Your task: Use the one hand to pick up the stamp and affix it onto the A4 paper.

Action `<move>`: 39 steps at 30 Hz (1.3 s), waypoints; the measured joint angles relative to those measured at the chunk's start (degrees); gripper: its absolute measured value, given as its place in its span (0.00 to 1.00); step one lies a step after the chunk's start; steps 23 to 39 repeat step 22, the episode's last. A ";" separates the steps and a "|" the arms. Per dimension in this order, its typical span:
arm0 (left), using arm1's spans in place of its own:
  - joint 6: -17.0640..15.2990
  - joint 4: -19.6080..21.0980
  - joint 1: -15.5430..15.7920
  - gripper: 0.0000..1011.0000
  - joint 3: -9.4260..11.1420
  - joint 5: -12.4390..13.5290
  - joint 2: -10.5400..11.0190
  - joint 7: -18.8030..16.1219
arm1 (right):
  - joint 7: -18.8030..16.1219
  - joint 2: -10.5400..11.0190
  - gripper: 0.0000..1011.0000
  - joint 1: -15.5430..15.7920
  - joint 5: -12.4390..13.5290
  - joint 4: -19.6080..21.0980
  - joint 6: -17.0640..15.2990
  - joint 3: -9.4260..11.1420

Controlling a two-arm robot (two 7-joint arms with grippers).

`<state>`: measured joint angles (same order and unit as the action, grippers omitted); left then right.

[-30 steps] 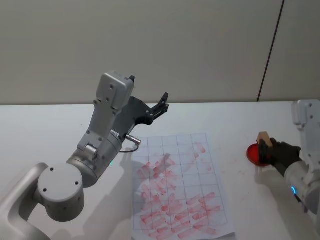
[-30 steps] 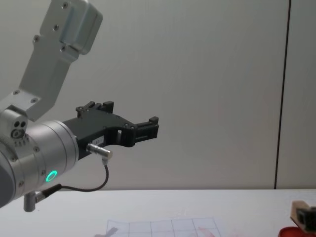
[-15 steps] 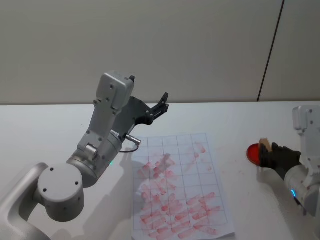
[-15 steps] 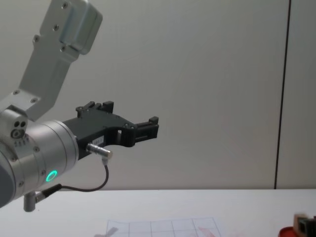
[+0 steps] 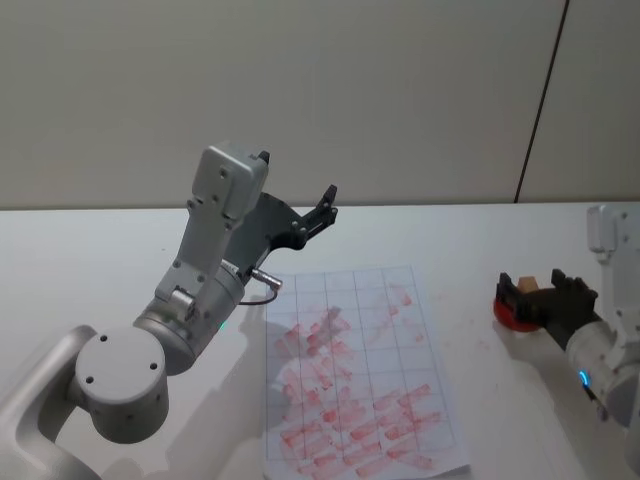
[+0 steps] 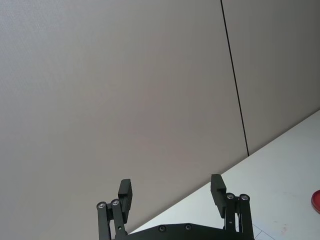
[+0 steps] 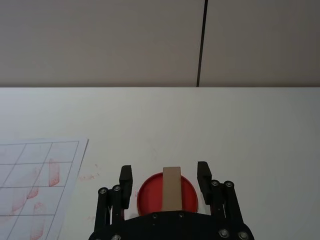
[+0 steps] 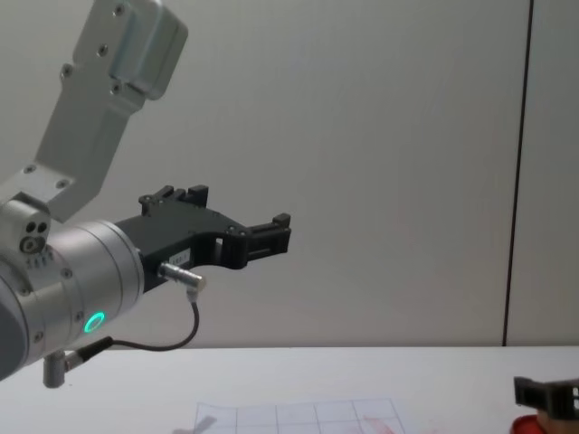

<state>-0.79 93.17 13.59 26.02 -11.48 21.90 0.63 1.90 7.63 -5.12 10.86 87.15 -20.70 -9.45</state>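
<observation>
Right gripper (image 7: 165, 176) sits low at the right edge of the white table (image 5: 480, 240), fingers spread wide, one to each side of the stamp (image 7: 171, 187). The wrist camera shows a gap on each side of the wooden block, so nothing is pinched. The stamp stands on the red ink pad (image 7: 162, 195), that round red disc just in front of the gripper's black body. From the head camera the same right gripper (image 5: 538, 292) shows with its blue ring glowing on the arm behind it, the red ink pad (image 5: 506, 310) tucked under its fingertips.

Moving out toward the middle: the A4 paper (image 5: 352, 370) lies flat on the table, well apart from the pad, its pale grid crowded with pinkish-red stamp marks, thickest toward the near end. In the right wrist view a corner of the A4 paper (image 7: 37, 175) lies off to one side.

Farther back, the left gripper (image 5: 318, 213) is raised above the table beyond the sheet's far left corner, green ring lit on its arm. Its fingers (image 6: 125, 191) stand apart, holding nothing, aimed at the plain wall (image 8: 380, 136).
</observation>
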 joint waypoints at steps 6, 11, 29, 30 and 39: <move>0.00 0.00 0.00 0.99 0.00 0.00 0.00 0.00 | -0.69 0.44 0.88 0.82 -0.11 1.38 2.58 0.23; 0.00 0.00 0.00 0.99 0.00 0.00 0.00 0.00 | -1.53 1.25 0.99 1.99 -0.47 3.16 5.80 0.65; 0.00 0.00 0.00 0.99 0.00 0.00 0.00 0.00 | -3.44 3.48 0.99 4.64 -1.01 6.69 13.68 2.03; 0.00 0.00 0.00 0.99 0.00 0.00 0.00 0.00 | -3.44 3.48 0.99 4.64 -1.01 6.69 13.68 2.03; 0.00 0.00 0.00 0.99 0.00 0.00 0.00 0.00 | -3.44 3.48 0.99 4.64 -1.01 6.69 13.68 2.03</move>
